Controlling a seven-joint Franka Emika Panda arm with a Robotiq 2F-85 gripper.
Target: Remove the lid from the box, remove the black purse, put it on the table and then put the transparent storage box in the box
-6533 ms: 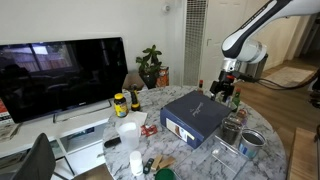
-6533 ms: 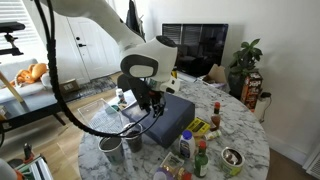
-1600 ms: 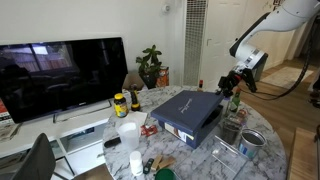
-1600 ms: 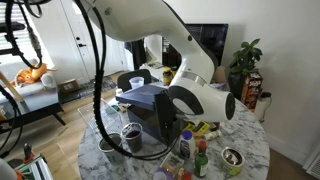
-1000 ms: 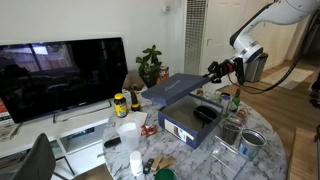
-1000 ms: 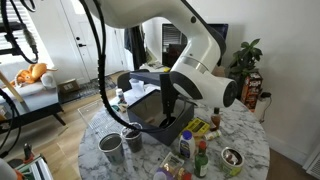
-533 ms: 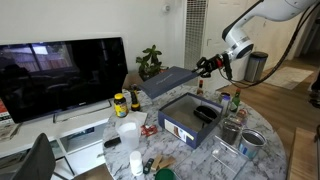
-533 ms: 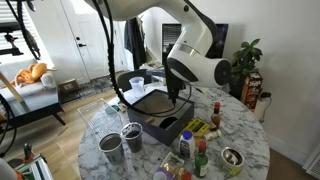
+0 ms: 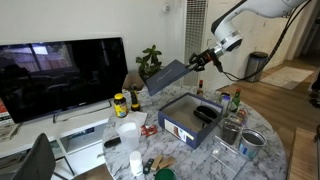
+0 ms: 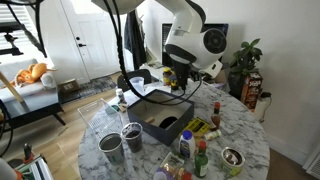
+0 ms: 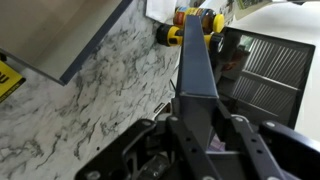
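Observation:
My gripper (image 9: 197,62) is shut on one edge of the navy lid (image 9: 166,75), which hangs tilted in the air above and beyond the box. In the wrist view the lid (image 11: 196,55) runs edge-on between the two black fingers (image 11: 236,135). The open navy box (image 9: 188,118) stands on the marble table and shows in both exterior views, box (image 10: 163,128). A dark shape inside it looks like the black purse (image 9: 207,113). The transparent storage box (image 9: 224,149) stands beside the navy box near the table edge.
Metal tins (image 10: 121,140) and a tin (image 9: 252,141) stand near the box. Sauce bottles (image 10: 203,152) crowd one side, and a white cup (image 9: 128,131) and a yellow-capped bottle (image 11: 190,20) the other. A TV (image 9: 62,75) and a plant (image 9: 150,64) stand beyond the table.
The lid has risen off the box and swung up and away toward the TV side, still held. The box now stands open with its inside showing.

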